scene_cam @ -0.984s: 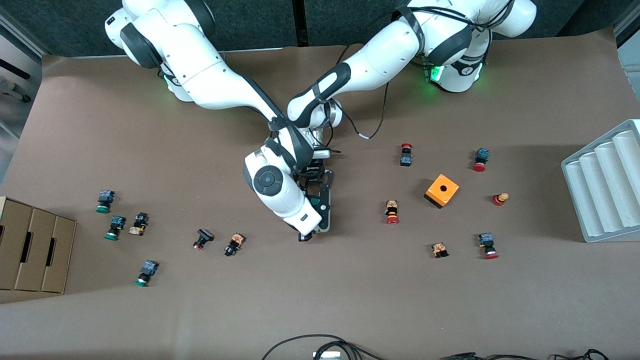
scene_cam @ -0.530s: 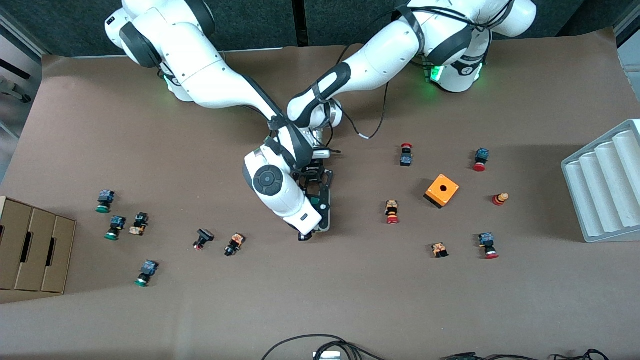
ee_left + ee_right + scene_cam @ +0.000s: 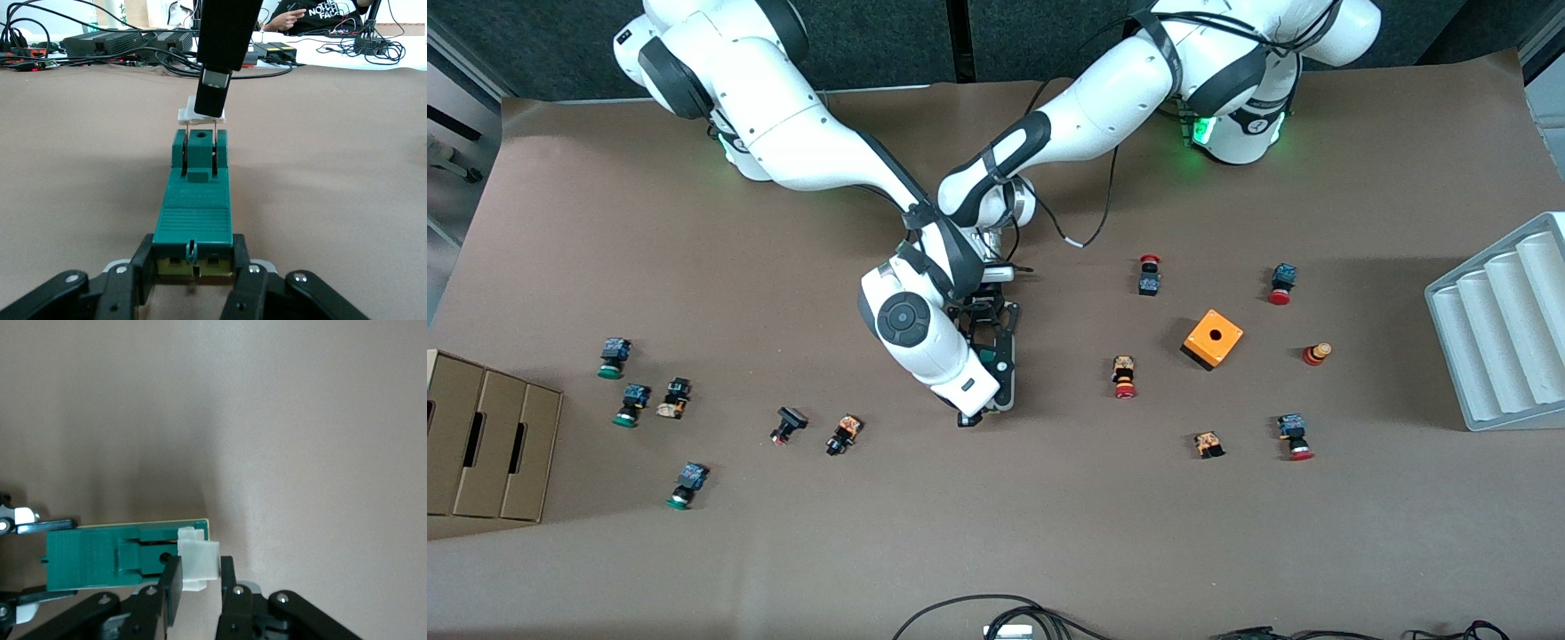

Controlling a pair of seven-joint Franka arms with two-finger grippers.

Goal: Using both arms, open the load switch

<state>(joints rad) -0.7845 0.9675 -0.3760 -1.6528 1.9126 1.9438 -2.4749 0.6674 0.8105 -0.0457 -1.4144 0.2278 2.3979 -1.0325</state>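
The load switch (image 3: 999,366) is a narrow dark-green block held up off the brown table between the two arms, partly hidden under the right arm's wrist. My left gripper (image 3: 984,322) is shut on the end of the load switch (image 3: 193,203) that lies farther from the front camera, one finger (image 3: 142,263) on each side. My right gripper (image 3: 983,409) is shut on the white end piece (image 3: 199,560) at the nearer end, which sticks out of the green body (image 3: 110,557). In the left wrist view, the white end piece (image 3: 190,115) shows under a black finger of the right gripper.
An orange cube with a hole (image 3: 1213,339) and several small push-buttons (image 3: 1124,376) lie toward the left arm's end. More push-buttons (image 3: 843,434) lie toward the right arm's end, beside a cardboard box (image 3: 482,444). A grey ribbed tray (image 3: 1498,324) stands at the table's edge.
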